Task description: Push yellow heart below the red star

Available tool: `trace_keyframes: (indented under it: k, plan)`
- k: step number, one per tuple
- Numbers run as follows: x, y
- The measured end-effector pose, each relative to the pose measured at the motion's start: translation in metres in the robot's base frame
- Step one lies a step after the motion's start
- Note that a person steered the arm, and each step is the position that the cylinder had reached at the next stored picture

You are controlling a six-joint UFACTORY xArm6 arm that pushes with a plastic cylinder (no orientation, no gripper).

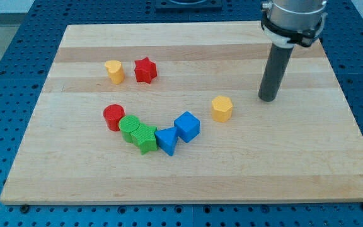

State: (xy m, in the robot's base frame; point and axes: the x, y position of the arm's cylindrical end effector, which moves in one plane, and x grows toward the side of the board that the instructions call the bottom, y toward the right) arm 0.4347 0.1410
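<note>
Careful now — nearest the view's bottom sits your trouble spot: a tight arc of red cylinder (113,117), green cylinder (129,127), green star (145,138), blue triangle (167,140) and blue cube (187,126), all touching or nearly so. Stray toward the view's bottom on the way to the heart and you likely drag that cluster along. Just up from there, the yellow hexagon (222,108) lies between my tip (268,98) and everything else, so a straight run left may shove it. Farther back, the yellow heart (114,71) stands just to the view's left of the red star (145,70), well apart from my tip, far over at the view's right. A clumsy push could knock the star too. No claw here: just a bare rod, holding nothing.
</note>
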Motion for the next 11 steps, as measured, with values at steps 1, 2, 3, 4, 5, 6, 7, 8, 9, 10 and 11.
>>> trace_keyframes:
  k: [1,2,3,4,5,6,7,8,9,10,11]
  plan:
    - [0.006,-0.044]
    - [0.008,-0.086]
    - [0.008,-0.096]
    - [-0.003,-0.085]
    - [-0.025,-0.118]
    - [-0.029,-0.196]
    - [-0.029,-0.274]
    - [-0.044,-0.354]
    - [-0.091,-0.378]
    - [-0.105,-0.327]
    - [-0.064,-0.243]
